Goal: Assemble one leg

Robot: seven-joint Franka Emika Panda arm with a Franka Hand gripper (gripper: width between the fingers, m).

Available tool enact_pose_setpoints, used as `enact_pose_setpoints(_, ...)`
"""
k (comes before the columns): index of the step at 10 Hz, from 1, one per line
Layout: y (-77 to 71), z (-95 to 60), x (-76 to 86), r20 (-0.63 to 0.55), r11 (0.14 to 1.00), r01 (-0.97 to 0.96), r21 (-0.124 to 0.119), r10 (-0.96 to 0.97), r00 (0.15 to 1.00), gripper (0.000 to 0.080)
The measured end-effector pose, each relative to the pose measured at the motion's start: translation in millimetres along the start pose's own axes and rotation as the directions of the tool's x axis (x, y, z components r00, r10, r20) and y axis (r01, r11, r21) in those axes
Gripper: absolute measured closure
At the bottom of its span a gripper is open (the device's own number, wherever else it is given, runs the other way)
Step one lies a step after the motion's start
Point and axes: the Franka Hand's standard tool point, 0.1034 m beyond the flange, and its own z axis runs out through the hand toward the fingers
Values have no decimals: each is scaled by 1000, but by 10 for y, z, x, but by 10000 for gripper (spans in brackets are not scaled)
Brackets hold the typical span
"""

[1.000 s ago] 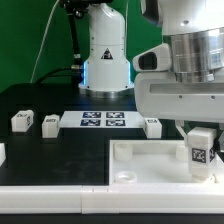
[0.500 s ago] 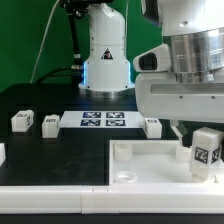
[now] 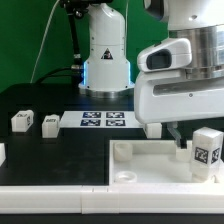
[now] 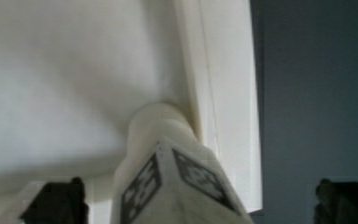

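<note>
The leg [image 3: 207, 150], a small white block with a square tag, stands at the exterior view's right end of the large white tray-like piece [image 3: 140, 160], near its raised rim. My gripper [image 3: 193, 130] hangs just above it. In the wrist view the leg [image 4: 167, 165] rises between my two dark fingers [image 4: 60, 200], which stand well apart and do not touch it. The gripper [image 4: 204, 202] is open. The tray's rim [image 4: 220, 90] runs past the leg.
Three more small white tagged legs lie on the black table: two at the left [image 3: 21, 120] [image 3: 50, 124] and one right of the marker board [image 3: 152, 127]. The marker board [image 3: 103, 121] lies behind the tray. The arm's white base [image 3: 105, 55] stands at the back.
The leg shifted a little toward the exterior view's right, then stayed put. The gripper body has lifted slightly above it.
</note>
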Motion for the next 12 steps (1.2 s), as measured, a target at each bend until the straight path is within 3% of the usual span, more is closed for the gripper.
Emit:
enact_pose_setpoints(2,34,-6,33,13,969,246,-13,-246,969,150)
enact_pose_setpoints(7,42,-47,77,14,842,538,-29,-538,843,150)
enact_pose_setpoints(9,43,-44,76,14,843,537,-28,-536,844,405)
enact_pose_setpoints(10,43,-44,76,14,843,537,-28,-536,844,405)
enact_pose_setpoints(11,52,-44,77,14,844,536,-29,-535,845,509)
enact_pose_setpoints(12,52,-44,78,14,844,535,-29,-535,845,509)
